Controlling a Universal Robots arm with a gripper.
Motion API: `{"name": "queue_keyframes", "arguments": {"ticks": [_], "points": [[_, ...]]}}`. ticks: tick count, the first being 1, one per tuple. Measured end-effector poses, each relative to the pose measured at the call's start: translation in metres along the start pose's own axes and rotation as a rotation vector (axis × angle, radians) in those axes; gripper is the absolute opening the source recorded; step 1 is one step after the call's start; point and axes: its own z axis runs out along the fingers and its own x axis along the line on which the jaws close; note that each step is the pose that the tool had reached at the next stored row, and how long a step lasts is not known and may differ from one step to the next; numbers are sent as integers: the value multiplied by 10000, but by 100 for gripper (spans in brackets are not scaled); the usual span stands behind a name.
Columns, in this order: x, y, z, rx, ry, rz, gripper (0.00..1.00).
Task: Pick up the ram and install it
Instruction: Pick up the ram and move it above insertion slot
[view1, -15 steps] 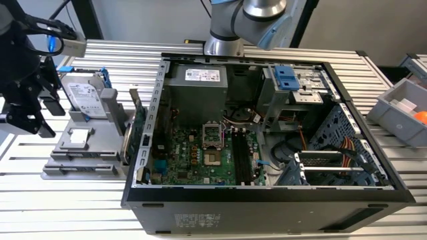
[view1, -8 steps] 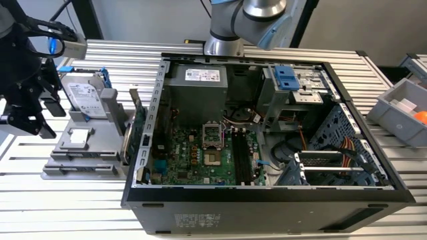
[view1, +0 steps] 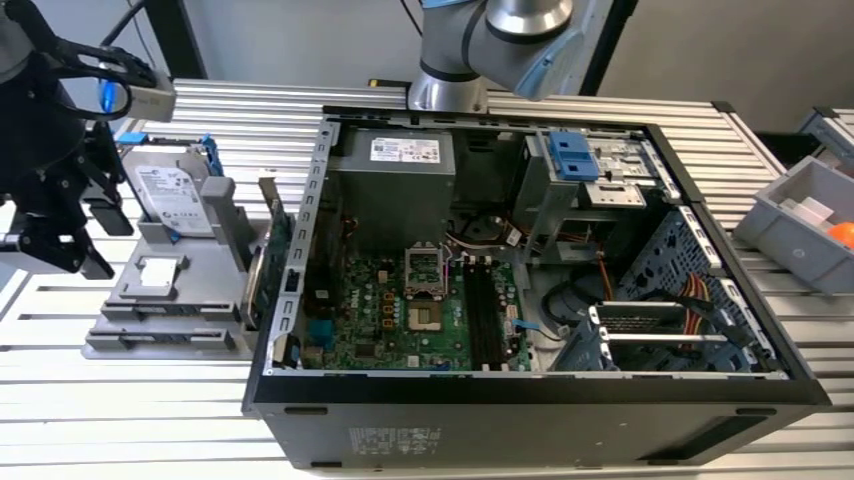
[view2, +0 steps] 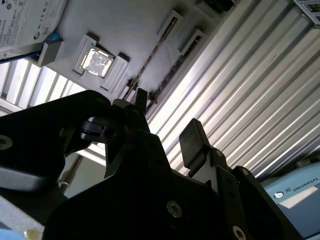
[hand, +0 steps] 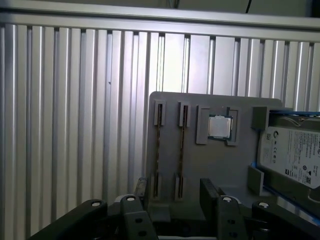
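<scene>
Ribbed aluminium tabletop (hand: 75, 125) bearing grey holder tray (hand: 220, 165), open computer case (view1: 534, 400) alongside. Above tray, gripper (hand: 175, 190) with fingers apart, nothing held. Thin edge-on strip in each of two tray slots (hand: 159, 150); ram not identifiable with certainty.

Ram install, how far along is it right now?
Nothing looks done yet: the motherboard slots look empty. In hand: the gripper is open and holds nothing, hovering over the grey holder, where a thin stick, probably the ram, stands edge-on in a groove. Left: both the pickup and the install.
</scene>
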Motion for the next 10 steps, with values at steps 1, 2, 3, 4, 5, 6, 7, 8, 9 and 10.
{"name": "queue_keyframes", "arguments": {"ticks": [1, 2, 3, 4, 5, 6, 7, 8, 9, 10], "points": [[0, 0, 2, -1, 0, 0, 100], [0, 1, 5, 0, 0, 0, 100], [0, 0, 8, 0, 0, -1, 100], [0, 0, 12, 1, -1, 0, 100], [0, 0, 15, 1, -1, 0, 100], [0, 0, 20, 2, -2, -1, 100], [0, 0, 24, 1, -1, -1, 100], [0, 0, 27, 0, 0, -1, 100], [1, 0, 30, -1, 1, -1, 100], [1, 0, 33, -1, 0, -1, 100]]}}
